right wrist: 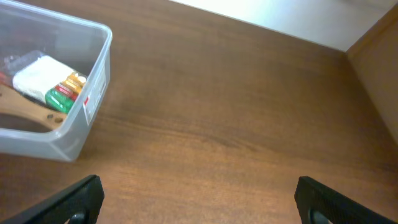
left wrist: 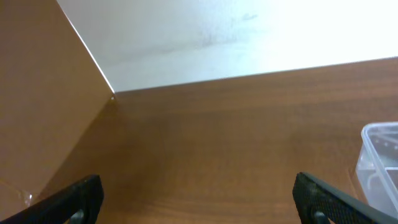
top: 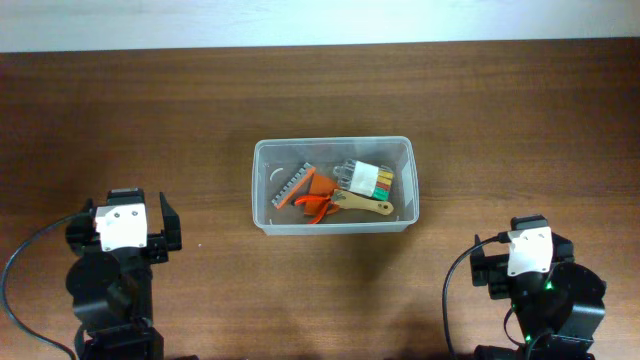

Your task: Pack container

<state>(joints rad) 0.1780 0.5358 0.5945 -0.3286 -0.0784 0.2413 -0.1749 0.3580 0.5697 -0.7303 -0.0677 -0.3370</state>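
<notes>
The clear plastic container (top: 262, 190) stands mid-table and holds several small tools: a grey bit strip (top: 293, 186), orange-handled pliers (top: 315, 203), a wooden-handled tool (top: 365, 204) and a white case with coloured tabs (top: 368, 179). Its corner also shows in the left wrist view (left wrist: 379, 158), and its right end in the right wrist view (right wrist: 93, 87). My left gripper (left wrist: 199, 202) is open and empty, well left of the container. My right gripper (right wrist: 199, 199) is open and empty over bare table, right of the container.
The brown wooden table (top: 320, 100) ends at a white wall along its far edge (left wrist: 249, 76). Both arm bases (top: 120, 260) (top: 535, 280) sit at the near edge.
</notes>
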